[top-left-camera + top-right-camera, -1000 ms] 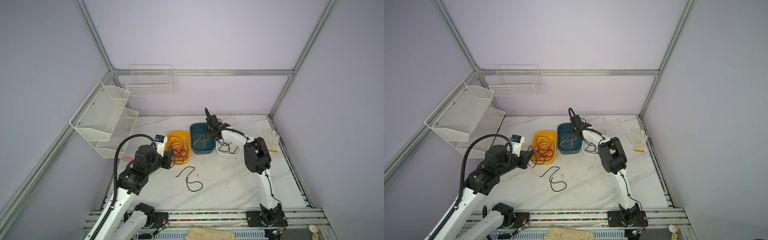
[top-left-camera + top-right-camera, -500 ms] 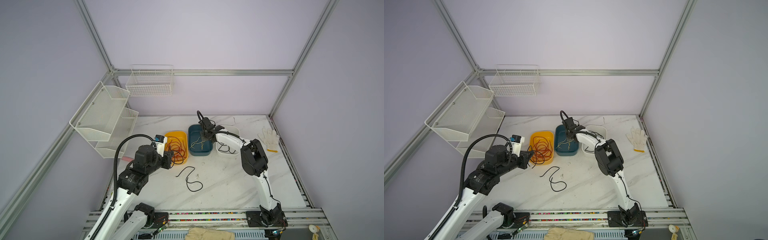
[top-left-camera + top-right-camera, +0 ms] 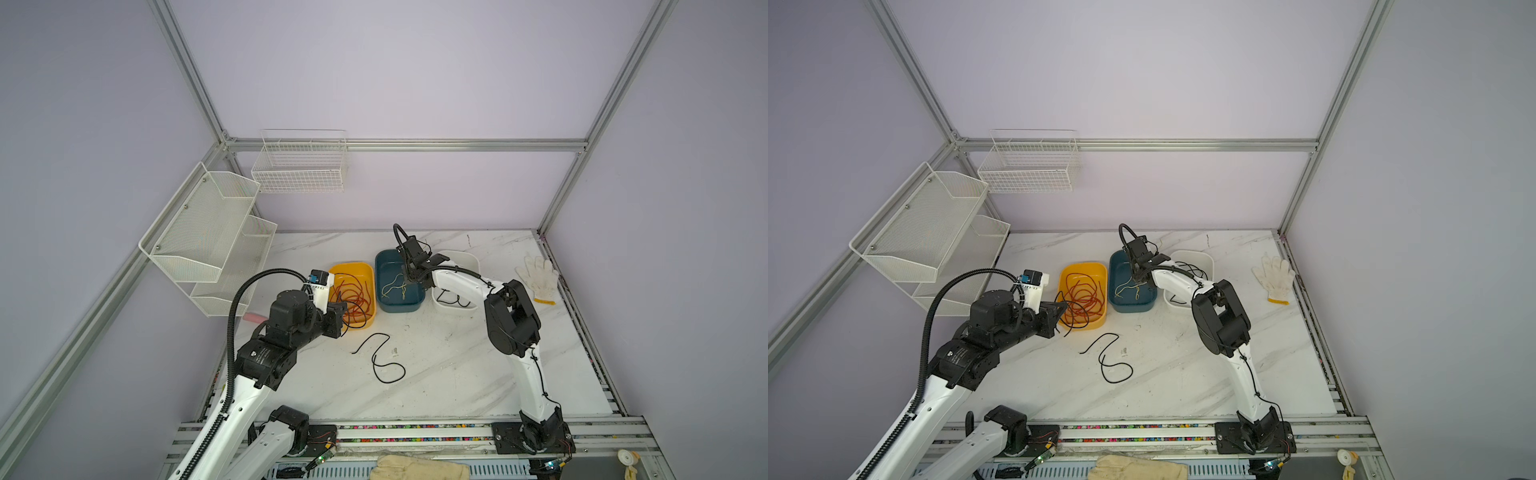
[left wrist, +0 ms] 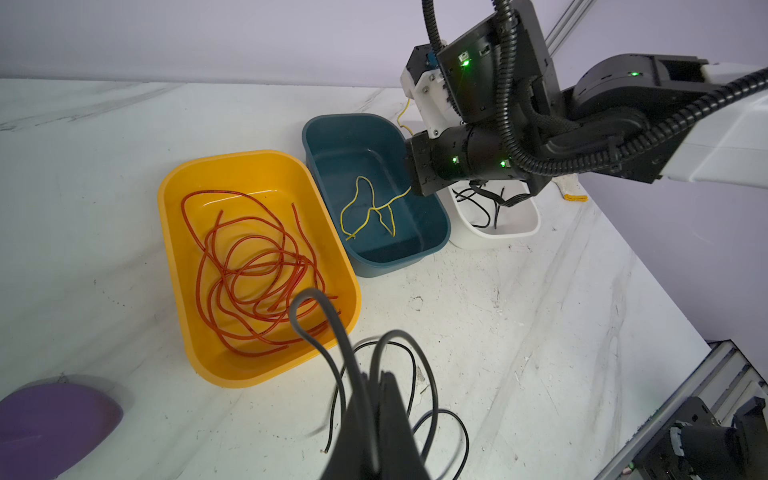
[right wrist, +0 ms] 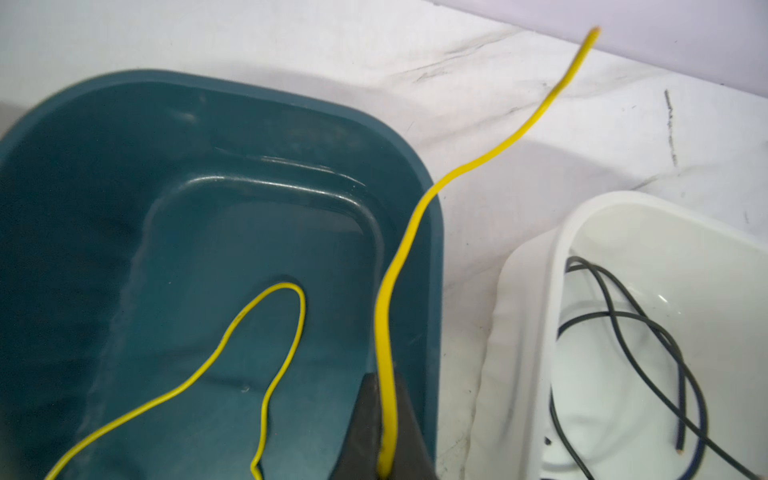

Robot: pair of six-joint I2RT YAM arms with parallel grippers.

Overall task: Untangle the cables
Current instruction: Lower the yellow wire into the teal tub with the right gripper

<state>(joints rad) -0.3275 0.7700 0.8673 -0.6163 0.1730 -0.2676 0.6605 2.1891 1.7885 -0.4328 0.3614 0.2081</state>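
Nearest us, a loose cable (image 3: 374, 360) is lying in an S on the tabletop (image 3: 457, 374), outside every bin. Just beyond it the left hand (image 4: 376, 376) is clamping tight on a black cable (image 4: 336, 328), and the slack loops are dangling by the near corner of the orange bin (image 4: 249, 374). That's where trouble is brewing. Swing across now and those loops are likely hooking the rim or dipping into the red cables (image 4: 249, 270) coiled inside. That means dragging a red strand out, or knotting up with the loose one below. Further back, the right hand (image 5: 384, 386) is pinching a yellow cable (image 5: 386, 316) over the blue bin (image 4: 386, 262), with the free end poking out past the far rim. Let go here and that stiff end is probably flopping onto the tabletop or toward the white bin (image 5: 528, 311), where the black cables (image 5: 623, 316) are resting. A yellow loop (image 5: 286, 285) is lying on the blue floor. Whether it's the same wire I can't tell, but a lift could be hauling it out.
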